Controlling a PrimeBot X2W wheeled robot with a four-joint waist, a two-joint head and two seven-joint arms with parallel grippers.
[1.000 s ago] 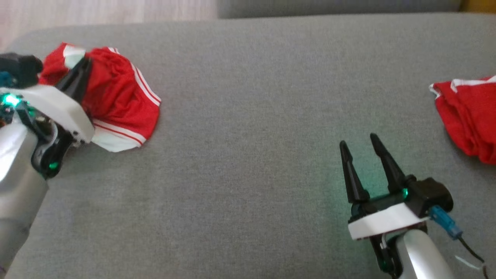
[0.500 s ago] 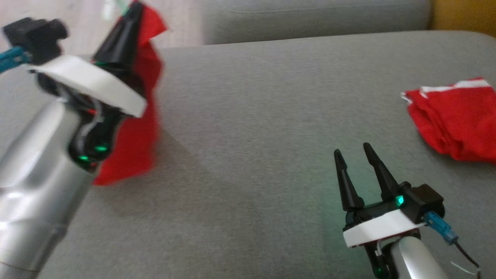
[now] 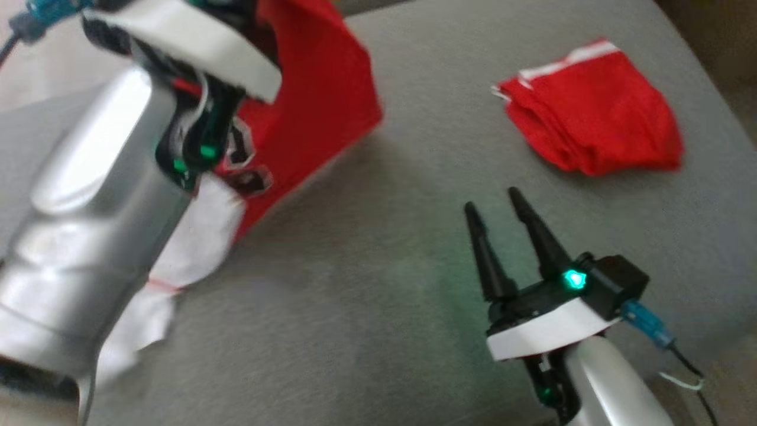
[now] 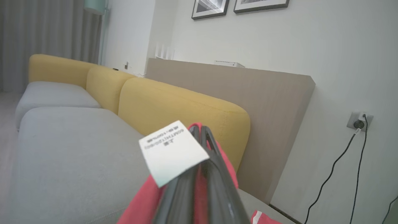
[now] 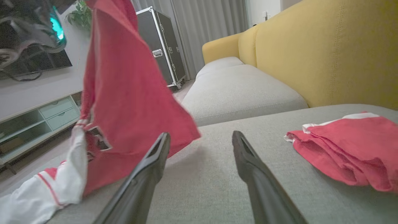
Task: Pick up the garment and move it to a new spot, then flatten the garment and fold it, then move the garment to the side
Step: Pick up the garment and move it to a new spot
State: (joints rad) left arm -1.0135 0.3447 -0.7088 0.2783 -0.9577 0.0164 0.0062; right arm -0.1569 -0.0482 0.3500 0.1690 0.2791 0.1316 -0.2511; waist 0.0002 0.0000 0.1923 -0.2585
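- Garment (image 3: 319, 106), red with white trim, hangs from the left hand (image 4: 200, 132) above the grey sofa seat (image 3: 384, 266), over the seat's left side in the head view.
- Left hand: its two dark fingers are pressed together on a fold of the red cloth, and a white printed label (image 4: 172, 152) sticks up beside the fingertips.
- Below the grip the cloth falls in a broad sheet. A white part with a red stripe trails lowest, at the seat's near left edge; I cannot tell whether it rests on the seat.
- Right hand (image 3: 492, 200) sits low over the seat at the lower right, its fingers spread wide with nothing between them.
- Folded red piece (image 3: 591, 124) with a white band lies on the seat at the far right, well apart from the hanging garment and beyond the right hand's fingertips.
- Yellow backrest (image 5: 311, 56) rises behind the seat in the right wrist view.
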